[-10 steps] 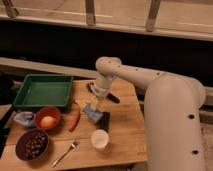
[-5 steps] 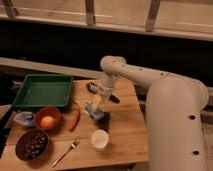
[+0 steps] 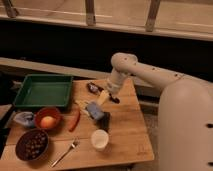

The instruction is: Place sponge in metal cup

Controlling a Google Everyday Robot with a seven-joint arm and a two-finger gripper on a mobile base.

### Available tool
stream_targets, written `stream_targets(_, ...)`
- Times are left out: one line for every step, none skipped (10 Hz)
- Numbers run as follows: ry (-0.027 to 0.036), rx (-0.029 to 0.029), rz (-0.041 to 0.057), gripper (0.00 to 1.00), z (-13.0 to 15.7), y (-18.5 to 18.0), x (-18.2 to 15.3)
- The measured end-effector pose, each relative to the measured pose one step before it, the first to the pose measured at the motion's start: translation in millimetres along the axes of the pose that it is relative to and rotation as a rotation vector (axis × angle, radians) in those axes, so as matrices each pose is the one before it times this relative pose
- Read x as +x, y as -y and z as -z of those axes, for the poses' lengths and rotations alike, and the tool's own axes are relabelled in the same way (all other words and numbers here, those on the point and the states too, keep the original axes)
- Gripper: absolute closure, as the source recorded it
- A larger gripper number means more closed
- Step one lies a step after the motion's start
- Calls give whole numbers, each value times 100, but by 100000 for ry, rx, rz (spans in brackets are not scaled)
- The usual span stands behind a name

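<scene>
Near the middle of the wooden bench (image 3: 125,135), the sponge (image 3: 95,109) lies tilted across the mouth of the metal cup (image 3: 104,120), touching its rim; judged to be resting on top, not dropped inside. The gripper (image 3: 106,96) hangs just above and behind the sponge, toward the bench's far edge. It is open, not grasping; the fingertips blend with the yellowish item beneath. Most of the cup is hidden by the sponge. White cup (image 3: 99,139) near the front edge; green tray (image 3: 42,90) at the far left corner.
</scene>
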Motion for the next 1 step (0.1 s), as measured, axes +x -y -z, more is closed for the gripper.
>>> stream_targets(3681,3223,-4483,24,1105,941,224)
